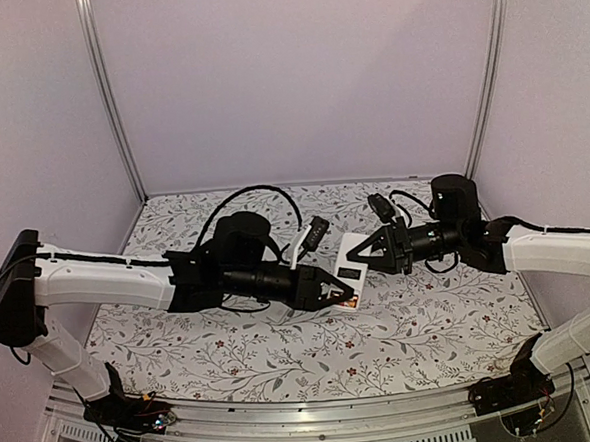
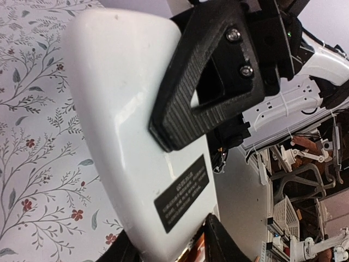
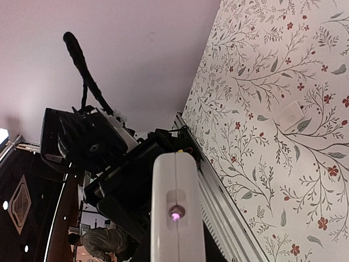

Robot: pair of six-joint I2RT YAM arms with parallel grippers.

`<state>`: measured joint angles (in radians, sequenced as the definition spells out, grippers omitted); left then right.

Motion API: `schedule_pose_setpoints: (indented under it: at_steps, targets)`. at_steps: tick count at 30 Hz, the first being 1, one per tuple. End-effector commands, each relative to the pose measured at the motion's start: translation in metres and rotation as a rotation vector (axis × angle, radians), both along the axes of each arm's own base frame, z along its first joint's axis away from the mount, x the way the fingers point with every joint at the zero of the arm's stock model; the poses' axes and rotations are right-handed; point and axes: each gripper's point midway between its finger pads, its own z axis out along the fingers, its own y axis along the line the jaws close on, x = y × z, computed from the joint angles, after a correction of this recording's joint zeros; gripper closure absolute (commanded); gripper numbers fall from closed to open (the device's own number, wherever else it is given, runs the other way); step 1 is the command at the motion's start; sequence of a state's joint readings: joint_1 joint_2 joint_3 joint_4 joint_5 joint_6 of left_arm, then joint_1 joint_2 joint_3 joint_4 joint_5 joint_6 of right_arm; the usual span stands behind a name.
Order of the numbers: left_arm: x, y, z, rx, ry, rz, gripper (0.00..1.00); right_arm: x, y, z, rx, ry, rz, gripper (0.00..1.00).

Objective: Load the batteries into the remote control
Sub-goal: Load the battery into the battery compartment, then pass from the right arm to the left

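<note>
The right hand (image 1: 370, 253) pinches the remote control (image 1: 348, 255).

The remote control (image 2: 125, 125) is glossy white, with a black label (image 2: 182, 194) printed in pale lettering. The worktop (image 1: 283, 352) is white, patterned with grey leafy sprigs and small red flowers. The right tool (image 1: 367, 254) is black. The walls (image 1: 296, 81) are pale lilac.
</note>
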<state>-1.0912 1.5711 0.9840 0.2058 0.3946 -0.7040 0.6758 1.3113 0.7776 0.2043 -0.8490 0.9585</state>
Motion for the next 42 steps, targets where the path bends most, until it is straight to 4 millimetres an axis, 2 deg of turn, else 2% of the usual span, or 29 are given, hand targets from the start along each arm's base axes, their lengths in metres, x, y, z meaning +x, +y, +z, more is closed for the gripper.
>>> schedule_pose_setpoints:
  at_steps: [1, 3, 7, 10, 14, 17, 21, 24, 34, 42]
  targets:
    - [-0.004, -0.002, -0.002, -0.012, -0.044, -0.031, 0.70, -0.001, 0.003, 0.024, 0.075, -0.018, -0.007, 1.00]
    - [-0.005, -0.001, -0.002, -0.004, -0.071, -0.039, 0.66, -0.001, 0.003, 0.026, 0.080, -0.023, -0.009, 1.00]
    - [-0.005, 0.005, -0.002, 0.042, -0.130, -0.049, 0.52, 0.001, -0.002, 0.026, 0.080, -0.030, -0.025, 1.00]
    - [0.004, 0.013, 0.008, 0.053, -0.181, -0.024, 0.40, 0.008, -0.011, 0.021, 0.073, -0.029, -0.060, 1.00]
    - [0.023, 0.028, 0.023, 0.051, -0.218, 0.042, 0.21, 0.018, -0.025, 0.018, 0.068, -0.037, -0.116, 1.00]
    - [0.036, 0.037, 0.027, 0.084, -0.248, 0.120, 0.02, 0.023, -0.030, 0.013, 0.055, -0.040, -0.161, 1.00]
    - [0.043, 0.039, 0.024, 0.171, -0.282, 0.153, 0.01, 0.030, -0.036, -0.004, -0.005, -0.017, -0.225, 1.00]
    - [0.044, 0.030, 0.024, 0.218, -0.308, 0.145, 0.00, 0.034, -0.039, -0.010, -0.026, -0.014, -0.261, 1.00]
    - [0.041, -0.023, 0.009, 0.355, -0.317, 0.126, 0.00, 0.041, -0.046, -0.013, -0.058, -0.008, -0.332, 1.00]
    - [0.062, -0.033, -0.022, 0.515, -0.309, 0.211, 0.01, 0.039, -0.046, -0.013, -0.068, -0.005, -0.335, 1.00]
